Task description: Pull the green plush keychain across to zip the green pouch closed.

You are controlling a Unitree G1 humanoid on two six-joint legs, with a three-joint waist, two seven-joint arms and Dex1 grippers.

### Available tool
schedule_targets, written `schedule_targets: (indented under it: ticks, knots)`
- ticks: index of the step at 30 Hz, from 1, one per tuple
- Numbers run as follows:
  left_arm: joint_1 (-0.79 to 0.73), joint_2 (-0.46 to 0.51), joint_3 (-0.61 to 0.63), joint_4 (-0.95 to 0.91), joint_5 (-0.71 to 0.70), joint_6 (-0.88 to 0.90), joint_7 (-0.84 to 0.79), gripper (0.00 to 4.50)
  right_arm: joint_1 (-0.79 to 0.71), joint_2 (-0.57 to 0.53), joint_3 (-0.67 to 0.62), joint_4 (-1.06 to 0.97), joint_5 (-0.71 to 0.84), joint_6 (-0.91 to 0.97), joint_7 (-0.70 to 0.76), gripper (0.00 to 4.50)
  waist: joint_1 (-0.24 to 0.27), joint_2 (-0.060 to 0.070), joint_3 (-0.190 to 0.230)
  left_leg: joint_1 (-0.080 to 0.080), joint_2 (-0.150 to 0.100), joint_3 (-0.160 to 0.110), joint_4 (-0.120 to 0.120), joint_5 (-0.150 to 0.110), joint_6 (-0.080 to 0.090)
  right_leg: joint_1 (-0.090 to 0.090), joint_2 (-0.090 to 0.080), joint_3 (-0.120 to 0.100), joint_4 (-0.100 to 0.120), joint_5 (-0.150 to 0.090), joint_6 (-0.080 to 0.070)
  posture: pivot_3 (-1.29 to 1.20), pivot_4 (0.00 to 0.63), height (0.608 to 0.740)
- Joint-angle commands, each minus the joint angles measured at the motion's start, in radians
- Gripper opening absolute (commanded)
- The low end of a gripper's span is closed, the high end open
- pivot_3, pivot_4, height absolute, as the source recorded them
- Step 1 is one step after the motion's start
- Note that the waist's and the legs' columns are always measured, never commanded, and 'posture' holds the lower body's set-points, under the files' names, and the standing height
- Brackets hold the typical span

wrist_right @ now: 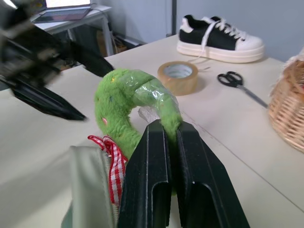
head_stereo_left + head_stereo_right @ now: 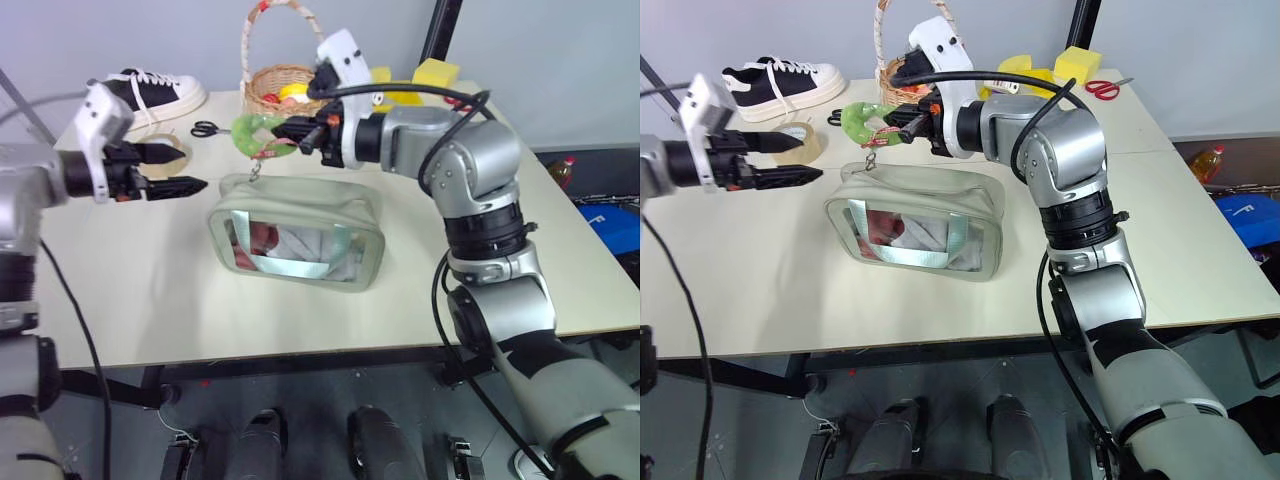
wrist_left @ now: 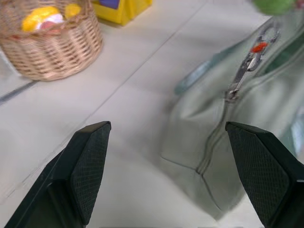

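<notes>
The green pouch (image 2: 296, 232) lies in the middle of the desk (image 2: 150, 290), its clear window facing the robot and its top zipper running along the upper edge. The green plush keychain (image 2: 258, 134) is lifted just above the pouch's left end, at about 11 o'clock from the pouch's middle, and hangs on a small metal clasp (image 3: 250, 61) that links it to the zipper pull.

The right hand (image 2: 298, 131) reaches in from 2 o'clock, over the far edge of the pouch. Its two black fingers (image 1: 164, 175) are pressed together on the plush keychain, pinching the curved green charm near one end; a red-and-white checked ribbon (image 1: 112, 166) dangles beside the fingers.

The left hand (image 2: 170, 170) hovers at 9 o'clock from the pouch, just beside its left end and clear of it. Its fingers (image 3: 88, 164) are spread wide apart, with nothing between them; in the left wrist view the pouch's end seam and zipper sit between the two tips, farther ahead, untouched.

Beyond the pouch, at about 12 o'clock, stands a wicker basket (image 2: 280, 85) with yellow things in it. At 10 o'clock lie black scissors (image 2: 208, 128) and a roll of tape (image 2: 798, 140), and past those a black-and-white sneaker (image 2: 150, 90). Yellow blocks (image 2: 436, 72) sit at 1 o'clock.
</notes>
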Motion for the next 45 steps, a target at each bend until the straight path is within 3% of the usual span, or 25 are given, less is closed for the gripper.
schedule_targets:
  ticks: [1, 5, 12, 15, 20, 22, 29, 37, 45]
  knots:
    - [-0.015, -0.032, -0.017, -0.023, 0.022, -0.052, -0.004, 4.12, -0.009, 0.001, -0.010, -0.051, 0.012, 0.007, -0.002, 0.00, -0.002, 0.000, 0.000, 0.000, 0.000, 0.000, 0.000, 0.000, 0.000, 0.000, 0.000, 0.000, 0.000, 0.000, 0.000, 0.00, 0.150, 0.740]
    - [-0.031, -0.072, -0.048, -0.002, 0.056, -0.099, -0.009, 4.12, -0.010, 0.004, -0.015, -0.062, 0.016, 0.023, -0.005, 0.00, -0.004, 0.000, 0.000, 0.000, 0.000, 0.000, 0.000, 0.000, 0.000, 0.000, 0.000, 0.000, 0.000, 0.000, 0.000, 0.00, 0.150, 0.740]
    - [-0.033, -0.051, -0.081, -0.023, 0.082, -0.110, -0.104, 4.12, -0.011, -0.001, -0.020, -0.060, 0.017, 0.033, -0.006, 0.00, -0.003, 0.000, 0.000, 0.000, 0.000, 0.000, 0.000, 0.000, 0.000, 0.000, -0.001, 0.000, 0.000, 0.000, 0.000, 0.00, 0.150, 0.740]
    - [-0.027, -0.047, -0.085, -0.020, 0.090, -0.112, -0.122, 3.29, -0.016, 0.002, -0.027, -0.051, 0.017, 0.032, -0.011, 0.00, -0.003, 0.000, 0.000, 0.000, 0.000, 0.000, 0.000, 0.000, 0.000, 0.000, -0.001, 0.000, 0.000, 0.000, 0.000, 0.00, 0.150, 0.740]
    - [-0.019, -0.054, -0.083, -0.016, 0.101, -0.124, -0.128, 0.74, -0.019, -0.001, -0.030, -0.048, 0.017, 0.030, -0.013, 0.00, -0.004, 0.000, 0.000, 0.000, 0.000, 0.000, 0.000, 0.000, 0.000, 0.000, 0.000, 0.000, 0.000, 0.000, 0.000, 0.00, 0.150, 0.740]
    - [-0.026, -0.060, -0.080, -0.008, 0.106, -0.130, -0.123, 0.03, -0.019, -0.005, -0.031, -0.049, 0.016, 0.030, -0.014, 0.00, -0.004, 0.000, 0.000, 0.000, 0.000, 0.000, 0.000, 0.000, 0.000, 0.000, 0.000, 0.000, 0.000, 0.000, 0.000, 0.00, 0.150, 0.740]
    - [-0.065, -0.068, -0.077, 0.049, 0.147, -0.188, -0.093, 0.03, -0.009, -0.046, -0.047, -0.087, 0.027, 0.062, -0.012, 0.00, -0.004, 0.000, 0.000, 0.000, 0.000, 0.000, 0.000, 0.000, 0.000, 0.000, 0.000, 0.000, 0.000, 0.000, 0.000, 0.00, 0.150, 0.740]
    - [-0.090, -0.058, -0.080, 0.107, 0.183, -0.253, -0.101, 0.03, 0.030, -0.187, -0.096, -0.190, 0.066, 0.175, -0.005, 0.00, -0.004, 0.000, 0.000, 0.000, 0.000, 0.000, -0.001, 0.000, 0.000, -0.001, -0.001, 0.000, 0.000, 0.000, 0.000, 0.00, 0.150, 0.740]
    - [-0.105, -0.071, -0.085, 0.150, 0.194, -0.286, -0.103, 0.03, 0.033, -0.277, -0.102, -0.157, 0.053, 0.152, -0.012, 0.00, -0.004, 0.000, 0.000, 0.000, 0.000, 0.001, -0.001, 0.000, 0.000, -0.001, 0.000, 0.001, 0.000, 0.000, 0.000, 0.00, 0.150, 0.740]
